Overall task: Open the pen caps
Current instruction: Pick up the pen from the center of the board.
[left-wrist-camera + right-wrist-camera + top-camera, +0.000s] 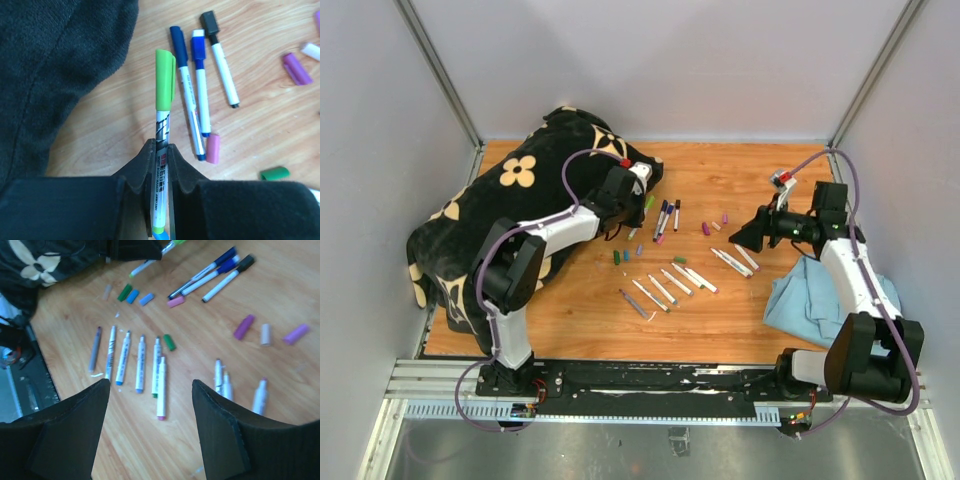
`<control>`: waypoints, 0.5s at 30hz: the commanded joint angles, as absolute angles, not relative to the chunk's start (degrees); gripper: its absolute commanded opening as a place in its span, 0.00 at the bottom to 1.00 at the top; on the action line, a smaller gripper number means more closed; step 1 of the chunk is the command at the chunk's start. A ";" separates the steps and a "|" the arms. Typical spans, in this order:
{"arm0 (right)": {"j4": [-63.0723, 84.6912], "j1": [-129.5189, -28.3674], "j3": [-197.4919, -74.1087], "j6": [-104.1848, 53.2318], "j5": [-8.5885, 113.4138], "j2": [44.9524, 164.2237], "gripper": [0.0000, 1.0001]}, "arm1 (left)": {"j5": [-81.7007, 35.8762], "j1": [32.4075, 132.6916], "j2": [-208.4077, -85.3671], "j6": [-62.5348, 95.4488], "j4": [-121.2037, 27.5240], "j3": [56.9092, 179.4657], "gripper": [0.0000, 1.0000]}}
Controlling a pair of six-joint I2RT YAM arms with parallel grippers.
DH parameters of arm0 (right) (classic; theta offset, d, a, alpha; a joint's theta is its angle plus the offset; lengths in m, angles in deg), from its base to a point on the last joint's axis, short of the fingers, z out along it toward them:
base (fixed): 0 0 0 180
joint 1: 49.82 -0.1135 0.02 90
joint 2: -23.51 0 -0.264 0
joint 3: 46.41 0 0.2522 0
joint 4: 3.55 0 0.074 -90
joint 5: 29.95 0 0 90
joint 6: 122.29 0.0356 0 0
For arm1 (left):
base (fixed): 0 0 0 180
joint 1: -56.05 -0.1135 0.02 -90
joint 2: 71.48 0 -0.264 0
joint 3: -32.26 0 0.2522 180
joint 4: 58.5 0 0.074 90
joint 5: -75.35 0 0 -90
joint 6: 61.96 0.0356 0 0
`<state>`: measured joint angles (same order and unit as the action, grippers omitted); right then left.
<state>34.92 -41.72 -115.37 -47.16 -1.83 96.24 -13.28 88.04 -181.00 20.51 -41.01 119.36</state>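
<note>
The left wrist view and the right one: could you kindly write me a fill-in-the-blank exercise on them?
The left gripper is shut on a marker whose cap is ____.
The right gripper hangs ____, holding nothing.
Of the three capped markers beside the held one, two caps are blue and one is ____.
Missing: green; open; black.

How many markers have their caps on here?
4. A green-capped marker clamped in the left hand; lying beside it, a navy-capped marker, a blue-capped marker and a black-capped marker. Other markers look uncapped.
</note>
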 commanded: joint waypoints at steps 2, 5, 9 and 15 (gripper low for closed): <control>3.10 -47.08 -103.55 -25.22 -7.20 95.54 0.69 | -20.83 87.69 -172.69 16.03 -52.32 112.04 0.00; -10.91 -50.83 -99.59 -19.20 -5.94 95.73 0.70 | -28.33 87.69 -168.55 10.79 -61.88 105.51 0.00; -26.13 -55.24 -94.60 -11.91 -2.61 97.21 0.80 | -38.16 87.81 -165.72 -1.03 -79.09 97.13 0.00; -33.75 -58.27 -92.81 -3.91 0.06 102.10 0.83 | -36.77 91.39 -165.76 -14.92 -102.16 88.37 0.00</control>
